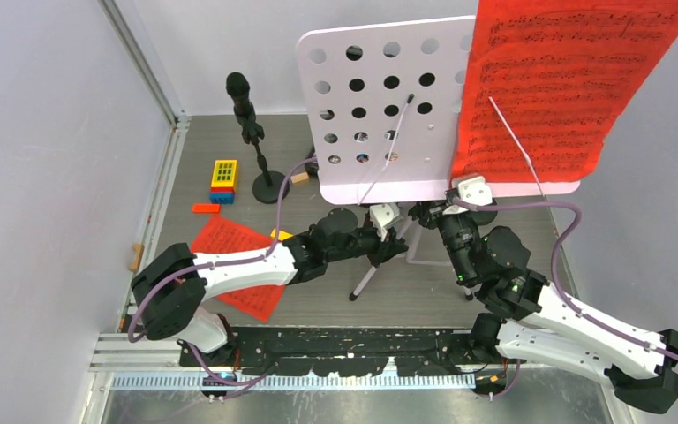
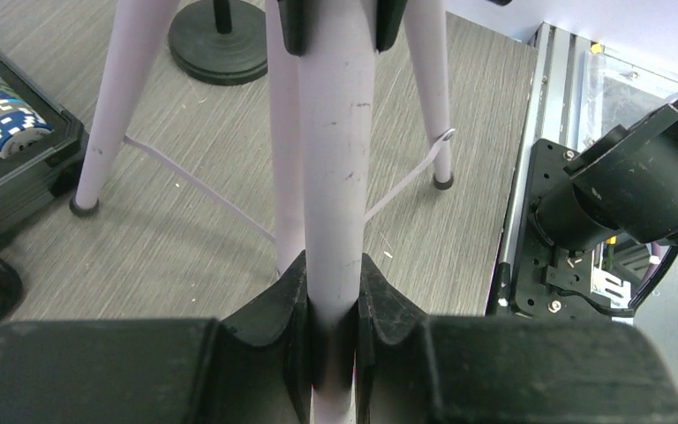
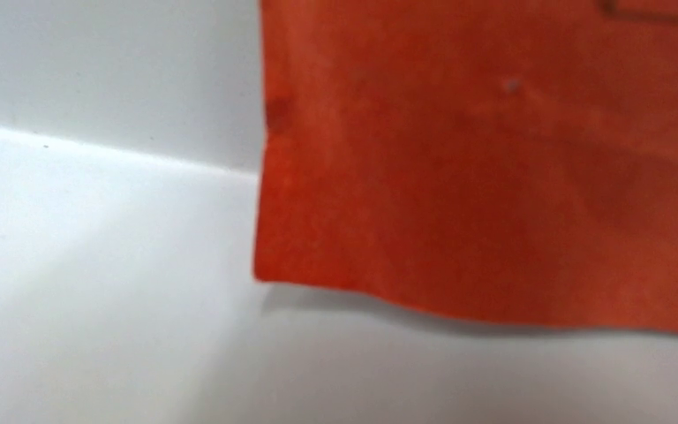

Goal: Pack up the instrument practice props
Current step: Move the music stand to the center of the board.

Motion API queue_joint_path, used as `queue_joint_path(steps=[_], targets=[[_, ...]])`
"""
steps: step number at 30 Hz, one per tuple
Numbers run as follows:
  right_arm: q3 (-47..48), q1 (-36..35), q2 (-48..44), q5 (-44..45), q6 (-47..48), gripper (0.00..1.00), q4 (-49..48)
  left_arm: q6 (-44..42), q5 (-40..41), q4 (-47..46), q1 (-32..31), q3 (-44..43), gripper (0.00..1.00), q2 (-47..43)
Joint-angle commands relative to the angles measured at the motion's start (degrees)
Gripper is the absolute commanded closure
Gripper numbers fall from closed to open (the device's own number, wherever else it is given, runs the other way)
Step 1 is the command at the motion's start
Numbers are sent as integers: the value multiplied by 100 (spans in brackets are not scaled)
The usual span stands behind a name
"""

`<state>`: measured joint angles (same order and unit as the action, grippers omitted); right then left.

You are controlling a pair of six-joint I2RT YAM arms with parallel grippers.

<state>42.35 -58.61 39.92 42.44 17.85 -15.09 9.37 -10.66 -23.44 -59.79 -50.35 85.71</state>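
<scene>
One left end effector [image 2: 331, 300] clamps the music rack pole [image 2: 335, 177]; right end effector [image 1: 446, 210] state unclear.

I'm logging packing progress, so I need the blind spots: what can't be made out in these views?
- right gripper: open or shut unclear; top view, music rack covers its tips; its wrist view shows only blurred red sheet and white surface.
- second microphone: left wrist view, only its round base; top edge cuts the pole.
- chip case: left wrist view, cut by the left edge.
- red page on the table: top view, left arm covers part.
</scene>
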Motion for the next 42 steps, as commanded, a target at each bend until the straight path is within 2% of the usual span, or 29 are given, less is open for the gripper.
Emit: queue_joint_path(steps=[1,7,11,14,20,23,26,28,33,36,42], targets=[[293,54,-564,620,622,100,-880,92,366,703,108,-71,100,140],[243,51,-852,671,651,100,-647,142,503,979,99,-5,100,166],[154,51,-967,715,577,100,-493,194,550,1017,99,102,91,134],[57,58,-1099,734,403,100,-324,215,603,1147,104,88,78,117],[-104,52,-1388,696,18,100,134,360,533,1201,90,-15,40,-37],[-162,56,-1455,668,-104,98,254,456,511,1224,82,-107,29,-214],[-204,52,-1492,667,-144,95,299,532,503,1261,82,-137,24,-471],[-225,51,-1515,639,-195,91,380,556,530,1298,87,-110,24,-685],[-340,52,-1647,551,-351,64,483,624,774,1652,82,-8,23,-1365],[-418,56,-1771,493,-421,51,521,679,950,1980,86,60,23,-1845],[-433,54,-2060,235,-591,36,766,812,1416,2214,82,427,19,-3003]])
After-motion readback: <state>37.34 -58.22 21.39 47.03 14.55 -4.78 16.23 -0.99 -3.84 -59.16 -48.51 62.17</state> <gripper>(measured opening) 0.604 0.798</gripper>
